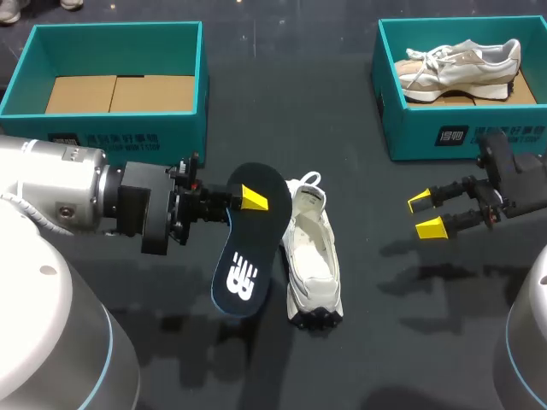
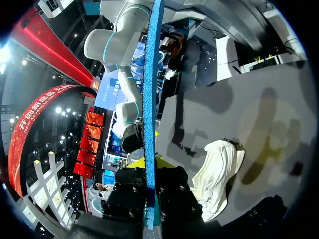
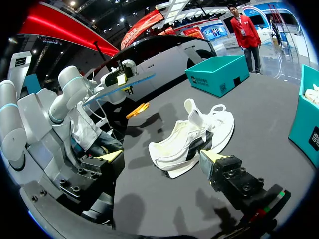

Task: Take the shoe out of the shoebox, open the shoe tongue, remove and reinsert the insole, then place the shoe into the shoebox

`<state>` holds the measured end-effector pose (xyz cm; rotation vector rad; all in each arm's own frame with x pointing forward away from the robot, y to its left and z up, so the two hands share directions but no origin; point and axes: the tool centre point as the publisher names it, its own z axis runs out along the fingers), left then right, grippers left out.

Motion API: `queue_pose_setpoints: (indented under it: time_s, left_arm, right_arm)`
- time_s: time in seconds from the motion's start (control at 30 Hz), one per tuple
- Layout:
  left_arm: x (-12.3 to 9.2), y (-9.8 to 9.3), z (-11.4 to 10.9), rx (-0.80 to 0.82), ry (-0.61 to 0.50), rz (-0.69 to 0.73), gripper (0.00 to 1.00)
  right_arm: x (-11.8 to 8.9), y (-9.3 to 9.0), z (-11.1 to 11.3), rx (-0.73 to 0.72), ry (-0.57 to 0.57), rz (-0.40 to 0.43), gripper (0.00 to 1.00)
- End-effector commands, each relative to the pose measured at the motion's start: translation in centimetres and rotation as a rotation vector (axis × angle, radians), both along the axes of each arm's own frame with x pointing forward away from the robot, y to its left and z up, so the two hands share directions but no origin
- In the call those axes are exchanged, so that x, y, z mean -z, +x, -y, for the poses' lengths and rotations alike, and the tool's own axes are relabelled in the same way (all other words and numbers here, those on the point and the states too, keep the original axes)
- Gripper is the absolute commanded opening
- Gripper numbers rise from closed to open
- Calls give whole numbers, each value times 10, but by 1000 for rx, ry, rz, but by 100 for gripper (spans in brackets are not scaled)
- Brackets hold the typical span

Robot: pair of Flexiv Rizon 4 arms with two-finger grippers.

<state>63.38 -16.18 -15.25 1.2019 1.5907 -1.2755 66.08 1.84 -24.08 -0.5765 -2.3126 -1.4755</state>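
A black insole (image 1: 246, 243) with a blue rim and a white logo hangs tilted above the table, heel end down, and my left gripper (image 1: 248, 198) is shut on its upper end. In the left wrist view the insole (image 2: 148, 99) shows edge-on between the yellow tips of the left gripper (image 2: 149, 164). The white shoe (image 1: 313, 256) lies on the table right beside the insole, tongue pulled open; it also shows as the white shoe (image 2: 217, 174) and the white shoe (image 3: 192, 142). My right gripper (image 1: 426, 214) hovers open to the shoe's right, with nothing between its fingers (image 3: 212, 157).
A teal shoebox (image 1: 111, 124) with a cardboard liner stands at the back left. A second teal box (image 1: 444, 132) at the back right holds a beige sneaker (image 1: 461, 64). Dark table surface lies between the two boxes and in front of the shoe.
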Motion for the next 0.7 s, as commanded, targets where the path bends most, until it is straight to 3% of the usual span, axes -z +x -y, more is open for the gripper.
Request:
queue_pose_setpoints:
  time_s: [0.03,0.27,0.7]
  left_arm:
    - [1,0,2,-4,23,-42,0]
    - [10,2,0,-13,29,-148,0]
    - [42,-18,7,-6,39,-325,0]
  right_arm:
    - [9,-3,1,-1,-32,13,100]
    - [26,1,-2,-14,-116,57,100]
    - [42,-12,-8,-70,-236,184,100]
